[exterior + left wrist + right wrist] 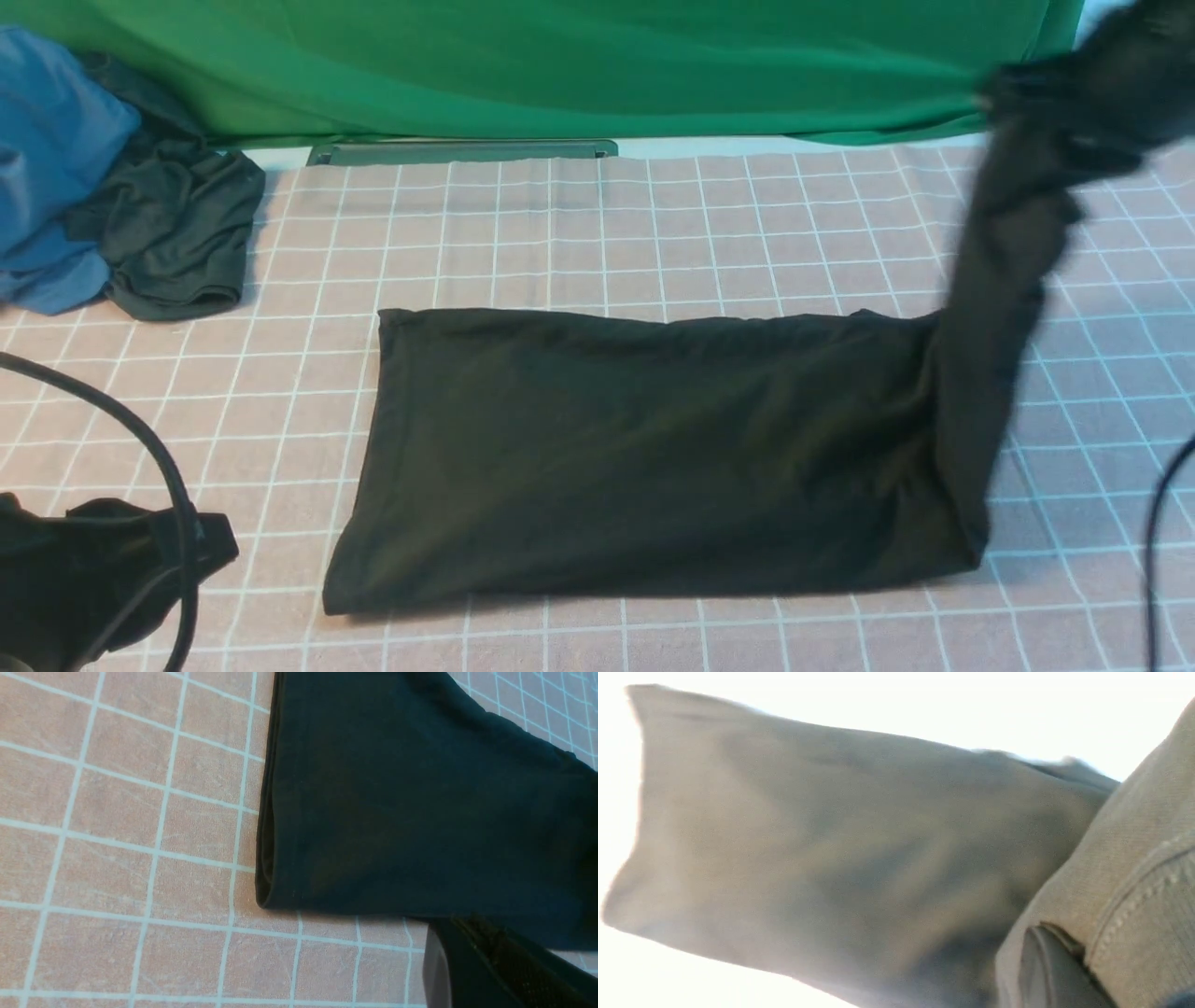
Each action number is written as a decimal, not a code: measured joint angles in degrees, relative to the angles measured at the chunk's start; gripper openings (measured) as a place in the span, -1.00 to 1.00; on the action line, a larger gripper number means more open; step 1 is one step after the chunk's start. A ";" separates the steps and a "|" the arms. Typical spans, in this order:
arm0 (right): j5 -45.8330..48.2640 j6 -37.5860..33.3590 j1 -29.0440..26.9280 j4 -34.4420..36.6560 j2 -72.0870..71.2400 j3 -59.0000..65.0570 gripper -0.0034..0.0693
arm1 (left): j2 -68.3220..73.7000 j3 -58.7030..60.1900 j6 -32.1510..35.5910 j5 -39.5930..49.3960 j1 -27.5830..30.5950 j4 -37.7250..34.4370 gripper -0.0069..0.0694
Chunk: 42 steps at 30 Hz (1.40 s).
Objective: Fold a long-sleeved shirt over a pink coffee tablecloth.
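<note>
The right end effector [1074,93], a blur at the far right, is clamped on one sleeve of the long-sleeved shirt [644,457] and holds it raised off the desk. The rest of the black shirt lies flat in a long folded band across the middle of the pink coffee tablecloth [560,233]. The left end effector [140,551] sits closed and empty at the near left, apart from the shirt. A blue garment [47,159] and a dark grey garment [177,233] are heaped at the far left, before a green cloth [560,65].
</note>
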 joint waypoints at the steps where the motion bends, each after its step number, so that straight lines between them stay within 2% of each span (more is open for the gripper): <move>1: -2.32 0.05 3.08 0.80 0.00 -0.24 -0.72 | 0.00 0.00 -0.33 -0.56 0.00 0.00 -0.79; 10: -16.60 2.26 22.36 2.42 4.63 -0.37 -0.72 | 0.00 -3.83 -1.25 -1.14 0.00 1.00 -0.79; 16: -24.67 3.36 28.63 2.66 11.25 -0.37 -0.72 | 0.00 -5.53 -1.32 0.50 0.00 1.03 -0.79; 22: -30.48 5.35 30.16 4.74 17.04 -0.37 -0.69 | 0.00 -5.69 -1.32 2.64 0.00 1.03 -0.79; 27: -34.40 5.82 30.16 9.87 21.16 -0.37 -0.53 | 0.00 -5.69 -1.32 2.76 0.00 1.03 -0.79; 31: -36.30 5.82 30.16 12.75 22.79 -0.44 -0.03 | 0.00 -5.76 -1.32 2.76 0.00 1.03 -0.79; 32: -36.30 5.82 30.16 12.80 22.84 -0.50 0.00 | 0.00 -5.76 -1.32 2.76 0.00 1.03 -0.79; 33: -36.08 5.05 30.16 13.16 22.99 -1.14 0.19 | 0.00 -5.76 -1.32 2.76 0.00 1.03 -0.79; 35: -34.14 2.46 30.10 13.25 23.03 -2.22 0.30 | 0.00 -5.78 -1.32 2.76 0.00 1.03 -0.79; 37: -30.14 -1.39 29.55 12.81 22.87 -4.05 0.31 | 0.00 -5.78 -1.55 2.76 0.00 1.03 -0.79; 41: -21.09 -4.81 27.61 8.27 21.66 -7.80 0.11 | 0.48 -5.78 -3.80 2.70 0.00 1.03 -0.79; 42: -16.46 -5.25 26.39 4.58 20.53 -9.96 -0.12 | 1.45 -5.78 -4.59 2.42 0.00 0.87 -0.79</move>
